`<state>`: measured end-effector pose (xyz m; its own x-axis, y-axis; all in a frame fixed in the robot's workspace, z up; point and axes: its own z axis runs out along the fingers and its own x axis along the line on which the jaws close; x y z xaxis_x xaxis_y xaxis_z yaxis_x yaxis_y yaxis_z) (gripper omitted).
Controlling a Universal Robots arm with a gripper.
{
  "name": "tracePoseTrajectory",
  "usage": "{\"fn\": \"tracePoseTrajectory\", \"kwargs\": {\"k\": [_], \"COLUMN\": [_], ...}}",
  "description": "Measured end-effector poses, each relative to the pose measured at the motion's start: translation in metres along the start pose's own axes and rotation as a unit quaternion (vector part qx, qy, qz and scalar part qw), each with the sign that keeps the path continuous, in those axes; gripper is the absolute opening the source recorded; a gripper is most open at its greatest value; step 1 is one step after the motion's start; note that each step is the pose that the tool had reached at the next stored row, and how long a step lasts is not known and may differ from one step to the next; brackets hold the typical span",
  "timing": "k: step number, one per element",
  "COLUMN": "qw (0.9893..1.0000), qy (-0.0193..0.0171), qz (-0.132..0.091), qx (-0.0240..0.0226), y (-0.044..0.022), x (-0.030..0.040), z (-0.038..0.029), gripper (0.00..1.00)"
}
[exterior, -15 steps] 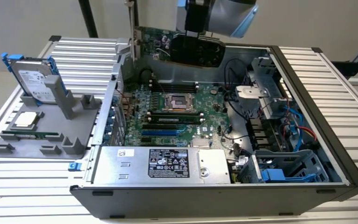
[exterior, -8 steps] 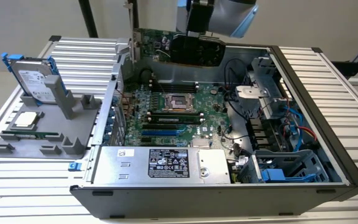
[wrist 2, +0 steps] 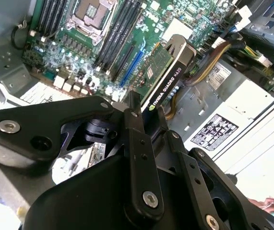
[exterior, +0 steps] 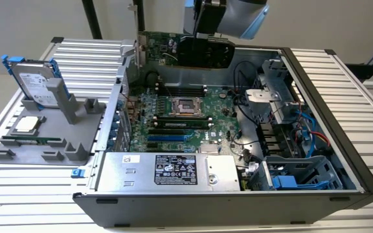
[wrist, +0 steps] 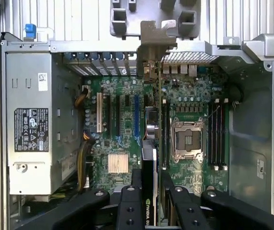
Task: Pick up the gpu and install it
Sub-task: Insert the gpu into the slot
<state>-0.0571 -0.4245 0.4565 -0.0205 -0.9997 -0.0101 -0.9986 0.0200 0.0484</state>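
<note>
Gpu point(exterior: 203, 48) in the air over the open case point(exterior: 316, 160), carried but not yet seated.

The jaws are closed onto the card's upper edge, one finger point(wrist: 137, 196) on each face, as both wrist views show. In the upper middle of the exterior view the gpu hangs upright, clear of the motherboard point(exterior: 180, 116), with its silver bracket point(exterior: 136, 51) toward the exterior view's left, at the case's rear wall. In the first wrist view the card point(wrist: 149, 158) appears edge-on, lying along the line of the expansion slots, just beside the blue slot point(wrist: 137, 112). I judge this to be the carry-and-align step. Seating it would call for the card's contact edge to sit squarely over one slot and the bracket to meet its rear opening. The descent would then need to be straight, because a tilted card could jam. The hard drive point(exterior: 34, 82) stands in the grey holder tray at the exterior view's left, well apart.
</note>
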Motion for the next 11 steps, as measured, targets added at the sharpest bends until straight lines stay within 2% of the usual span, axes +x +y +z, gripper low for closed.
{"fn": "tracePoseTrajectory", "kwargs": {"k": [7, 11], "qw": [1.0000, 1.0000], "qy": [0.0001, -0.0001], "qz": [0.000, 0.000], "qx": [0.0000, 0.0046], "y": [-0.0001, -0.0002], "x": [-0.0001, 0.0000], "z": [0.0012, 0.0038], "gripper": [0.00, 0.00]}}
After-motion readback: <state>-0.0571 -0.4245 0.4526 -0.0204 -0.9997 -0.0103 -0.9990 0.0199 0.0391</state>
